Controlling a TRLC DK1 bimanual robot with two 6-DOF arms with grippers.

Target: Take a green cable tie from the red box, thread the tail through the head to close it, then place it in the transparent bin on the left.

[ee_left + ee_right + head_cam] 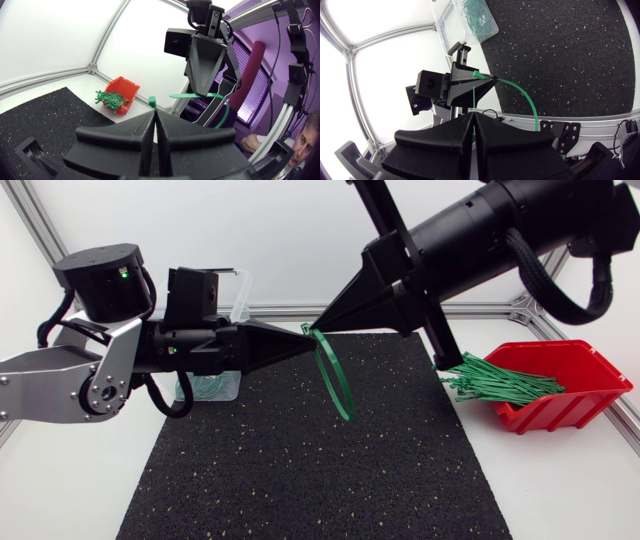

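Head view: left hand point(300, 334) and right hand point(323, 326), tip to tip, pinch the green cable tie point(347, 409), presumably for threading.

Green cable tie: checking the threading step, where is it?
Head view: the green cable tie loops above the far middle of the mat, held where the left end effector and right end effector meet.

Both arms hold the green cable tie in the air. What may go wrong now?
The cable tie is pinched only at the tips of the left end effector and right end effector; it may slip onto the mat. The transparent bin lies partly under the left arm, so the drop may miss.
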